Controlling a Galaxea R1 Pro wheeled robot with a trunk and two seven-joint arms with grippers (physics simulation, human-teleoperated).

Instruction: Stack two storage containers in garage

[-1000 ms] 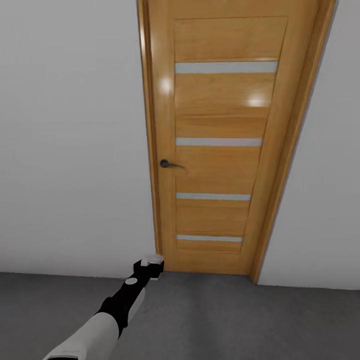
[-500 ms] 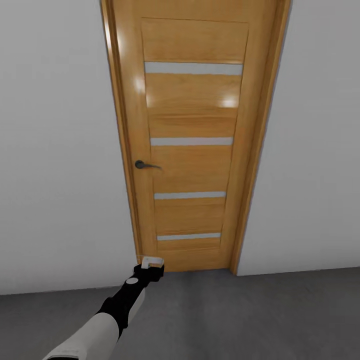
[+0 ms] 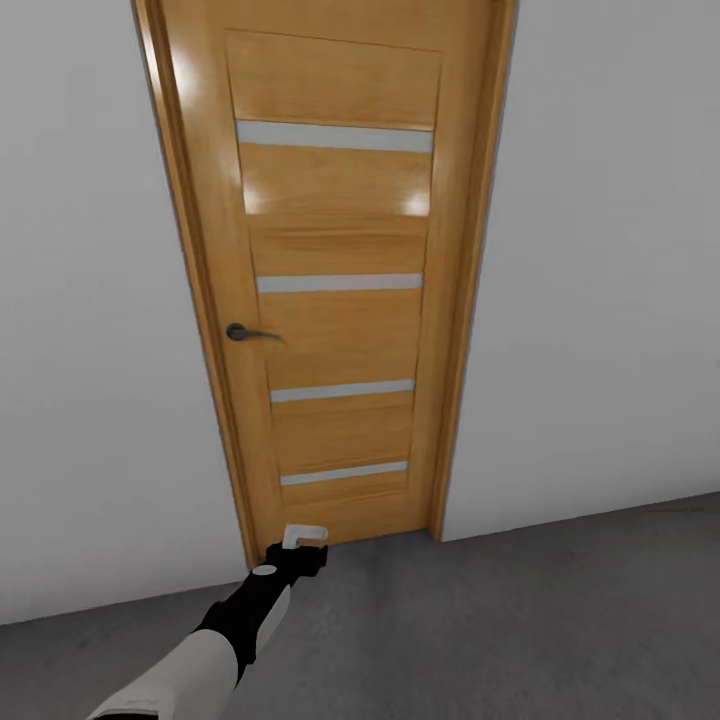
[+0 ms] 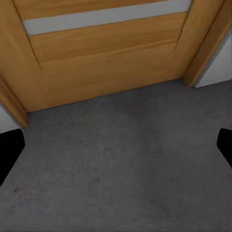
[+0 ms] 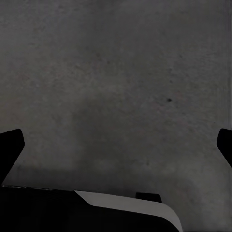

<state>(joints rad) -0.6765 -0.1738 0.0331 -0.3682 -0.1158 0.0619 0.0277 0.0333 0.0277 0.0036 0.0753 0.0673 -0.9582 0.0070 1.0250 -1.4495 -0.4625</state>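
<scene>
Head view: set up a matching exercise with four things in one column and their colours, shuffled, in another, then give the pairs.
Things:
1. door
2. handle
3. floor
4. wall

Colours:
A. pale grey-white
B. honey-brown wood with pale stripes
C. dark grey, speckled
D. dark metal

Pairs: 1-B, 2-D, 3-C, 4-A

Glare spots on door [image 3: 330, 240], soft shadows.
</scene>
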